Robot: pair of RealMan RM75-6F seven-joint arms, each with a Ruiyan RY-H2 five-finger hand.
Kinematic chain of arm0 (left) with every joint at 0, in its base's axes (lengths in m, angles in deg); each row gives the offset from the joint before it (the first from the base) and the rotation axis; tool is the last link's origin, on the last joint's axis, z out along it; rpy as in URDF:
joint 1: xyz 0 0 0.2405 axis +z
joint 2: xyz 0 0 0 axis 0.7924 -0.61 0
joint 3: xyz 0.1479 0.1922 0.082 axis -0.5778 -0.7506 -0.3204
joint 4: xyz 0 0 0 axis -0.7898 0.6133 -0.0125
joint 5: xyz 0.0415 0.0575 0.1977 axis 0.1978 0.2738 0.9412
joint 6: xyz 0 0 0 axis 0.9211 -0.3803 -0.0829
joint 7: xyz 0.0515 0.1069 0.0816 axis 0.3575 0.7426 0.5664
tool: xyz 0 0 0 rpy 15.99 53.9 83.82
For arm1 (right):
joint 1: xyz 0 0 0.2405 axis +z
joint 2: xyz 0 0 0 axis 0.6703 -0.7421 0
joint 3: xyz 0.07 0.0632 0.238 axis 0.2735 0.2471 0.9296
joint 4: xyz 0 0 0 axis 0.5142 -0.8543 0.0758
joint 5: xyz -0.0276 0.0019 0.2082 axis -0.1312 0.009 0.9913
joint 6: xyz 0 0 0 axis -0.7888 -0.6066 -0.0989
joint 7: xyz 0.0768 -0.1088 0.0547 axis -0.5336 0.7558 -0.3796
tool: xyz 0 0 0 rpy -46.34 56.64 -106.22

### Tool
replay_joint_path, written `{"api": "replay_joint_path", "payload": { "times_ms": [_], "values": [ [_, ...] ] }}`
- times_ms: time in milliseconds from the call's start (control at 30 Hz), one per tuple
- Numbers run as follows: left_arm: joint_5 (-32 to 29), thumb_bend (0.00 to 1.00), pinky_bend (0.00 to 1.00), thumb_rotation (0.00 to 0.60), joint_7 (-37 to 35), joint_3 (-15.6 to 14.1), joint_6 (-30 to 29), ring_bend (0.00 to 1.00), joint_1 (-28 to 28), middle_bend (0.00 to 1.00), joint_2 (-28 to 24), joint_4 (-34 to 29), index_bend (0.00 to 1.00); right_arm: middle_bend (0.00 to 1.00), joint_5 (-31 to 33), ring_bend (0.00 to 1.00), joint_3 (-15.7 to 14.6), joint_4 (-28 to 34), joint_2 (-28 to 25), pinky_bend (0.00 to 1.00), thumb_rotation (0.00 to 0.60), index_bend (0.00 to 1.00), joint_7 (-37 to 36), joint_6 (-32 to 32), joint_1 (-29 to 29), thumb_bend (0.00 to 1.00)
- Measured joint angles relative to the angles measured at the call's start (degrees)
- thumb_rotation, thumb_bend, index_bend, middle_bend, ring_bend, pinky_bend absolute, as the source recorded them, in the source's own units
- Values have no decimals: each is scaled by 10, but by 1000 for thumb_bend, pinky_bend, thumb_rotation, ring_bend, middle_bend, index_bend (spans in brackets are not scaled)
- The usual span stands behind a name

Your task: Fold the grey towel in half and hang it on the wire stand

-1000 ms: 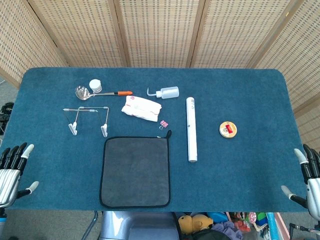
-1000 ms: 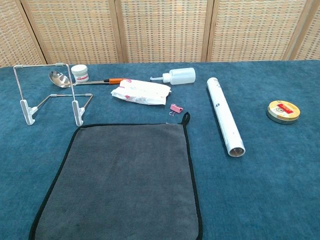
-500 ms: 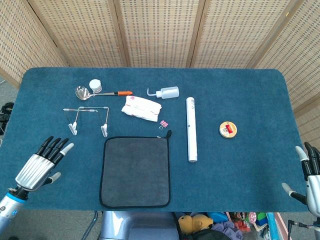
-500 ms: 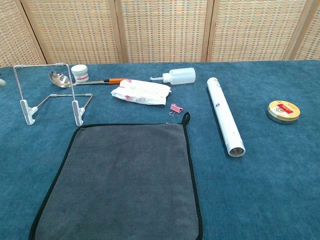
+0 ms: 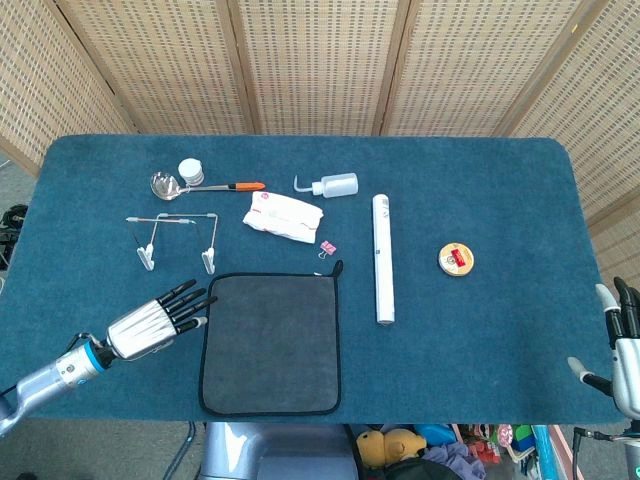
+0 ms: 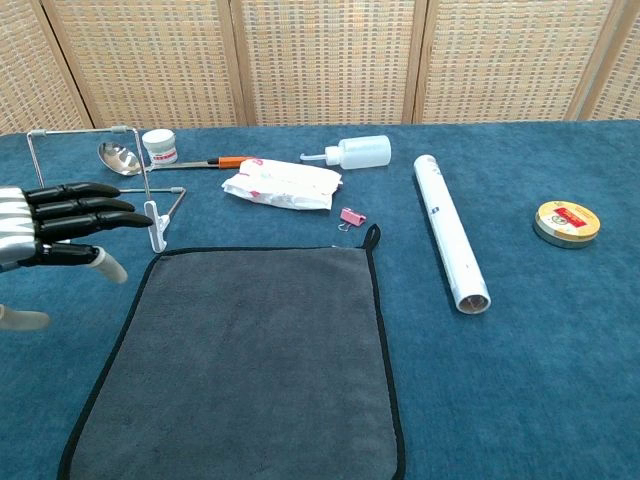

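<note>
The grey towel (image 5: 272, 343) (image 6: 250, 361) lies flat and unfolded near the table's front edge, black-trimmed, with a small loop at its far right corner. The wire stand (image 5: 176, 238) (image 6: 98, 175) stands upright just behind the towel's left corner. My left hand (image 5: 155, 320) (image 6: 55, 228) hovers open beside the towel's left edge, fingers stretched toward it, holding nothing. In the chest view it partly hides the stand's feet. My right hand (image 5: 622, 345) is open at the table's front right corner, far from the towel.
Behind the towel lie a white packet (image 5: 283, 215), a pink binder clip (image 5: 327, 247), a squeeze bottle (image 5: 330, 185), a spoon (image 5: 200, 185) and a small jar (image 5: 190, 171). A white tube (image 5: 383, 257) lies right of the towel, a round flat tin further right.
My left hand has swung in from the table's left front corner to the towel's left edge. The right hand has sunk slightly at the right edge. The towel has not moved.
</note>
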Motion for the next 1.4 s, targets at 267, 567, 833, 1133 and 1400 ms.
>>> {"api": "replay_joint_path", "payload": {
  "times_ms": [267, 567, 833, 1133, 1400],
  "values": [
    [3, 227, 26, 600, -67, -34, -24, 0, -29, 0, 74, 127, 310, 0, 21, 0, 7, -5, 2, 0, 600, 0, 2, 8, 3, 0],
    [-12, 236, 29, 600, -86, -74, -12, 0, -39, 0, 124, 204, 328, 0, 30, 0, 9, -8, 5, 0, 600, 0, 6, 15, 7, 0],
    [-32, 252, 34, 600, -86, -89, -2, 0, -44, 0, 139, 220, 346, 0, 35, 0, 10, -9, 5, 0, 600, 0, 4, 19, 9, 0],
    [-44, 278, 37, 600, -80, -107, 6, 0, -52, 0, 147, 223, 360, 0, 36, 0, 10, -8, 4, 0, 600, 0, 3, 18, 9, 0],
    [-52, 341, 44, 600, -71, -121, 6, 0, -53, 0, 151, 225, 384, 0, 37, 0, 10, -8, 2, 0, 600, 0, -2, 17, 8, 0]
  ]
}}
